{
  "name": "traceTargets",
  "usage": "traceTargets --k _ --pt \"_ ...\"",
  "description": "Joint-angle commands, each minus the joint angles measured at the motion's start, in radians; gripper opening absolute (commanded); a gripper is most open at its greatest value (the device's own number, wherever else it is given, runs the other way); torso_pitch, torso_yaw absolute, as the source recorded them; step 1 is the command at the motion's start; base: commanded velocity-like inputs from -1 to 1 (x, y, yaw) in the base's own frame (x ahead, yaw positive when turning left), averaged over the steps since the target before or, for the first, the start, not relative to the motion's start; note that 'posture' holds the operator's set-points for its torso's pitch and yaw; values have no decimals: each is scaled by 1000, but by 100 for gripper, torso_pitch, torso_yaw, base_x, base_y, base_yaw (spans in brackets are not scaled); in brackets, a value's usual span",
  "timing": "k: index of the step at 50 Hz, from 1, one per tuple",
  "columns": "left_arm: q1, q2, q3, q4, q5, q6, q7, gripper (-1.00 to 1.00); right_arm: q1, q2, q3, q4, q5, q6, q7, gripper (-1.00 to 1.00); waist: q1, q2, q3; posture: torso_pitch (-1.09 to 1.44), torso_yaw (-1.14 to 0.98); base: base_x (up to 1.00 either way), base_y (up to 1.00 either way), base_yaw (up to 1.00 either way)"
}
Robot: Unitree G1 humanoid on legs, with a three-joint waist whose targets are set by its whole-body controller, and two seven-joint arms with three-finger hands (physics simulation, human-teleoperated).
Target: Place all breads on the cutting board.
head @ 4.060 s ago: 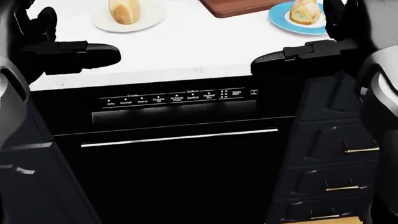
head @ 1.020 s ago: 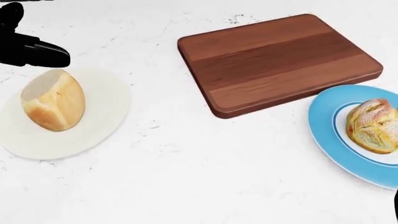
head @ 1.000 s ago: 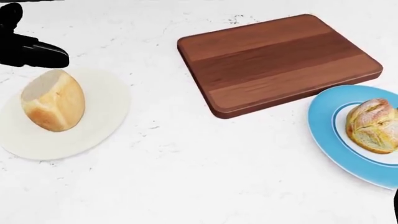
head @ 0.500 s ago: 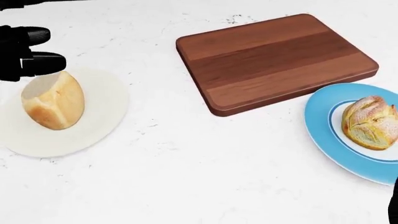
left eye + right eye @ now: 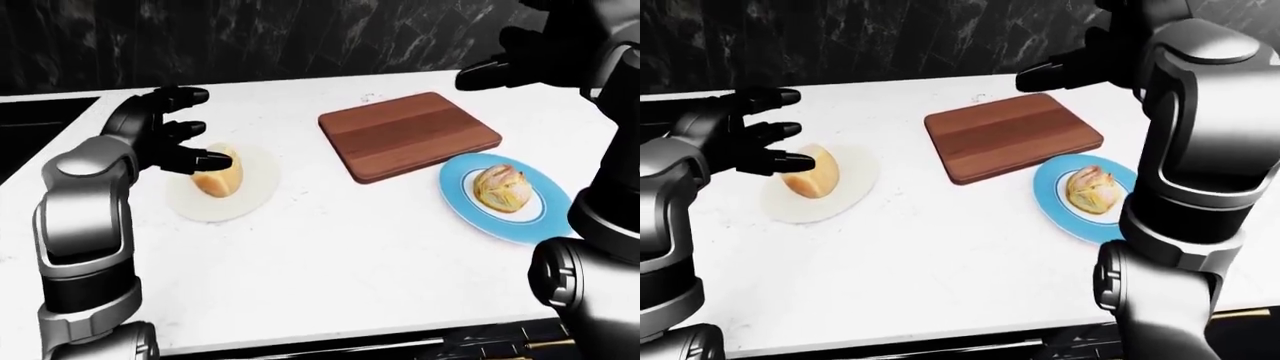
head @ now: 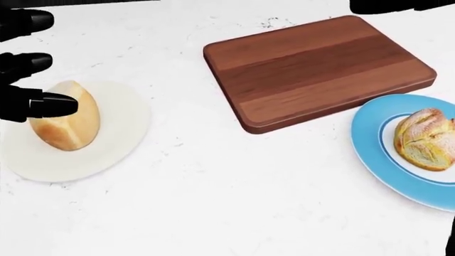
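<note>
No writing — fingers (image 5: 190, 127) spread beside bread (image 5: 219, 179).

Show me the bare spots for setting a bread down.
The brown wooden cutting board is bare throughout. White counter lies open between the round cream plate and round blue plate. It is crowded at the cream plate, where the left hand stands about the cut loaf.

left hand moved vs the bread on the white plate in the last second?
Yes. The left hand came down the head view; a finger now overlaps the bread on the white plate.
</note>
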Motion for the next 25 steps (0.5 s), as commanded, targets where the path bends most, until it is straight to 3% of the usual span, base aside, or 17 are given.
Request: traceTargets --k 1,16,25 --pt "-7 -1 6 -22 22 -50 3 53 -30 -14 -9 -25 -3 -23 -3 100 0 -7 -23 0 0 0 0 0" --pt "-12 -47 -10 46 72 -96 -8 50 -13 -10 -9 -28 -3 -35 -5 100 1 0 -28 0 0 0 0 0" --pt "-65 -47 -51 139 104 -110 -62 53 -8 -5 -10 -22 -2 -45 -9 100 2 -4 -28 0 0 0 0 0"
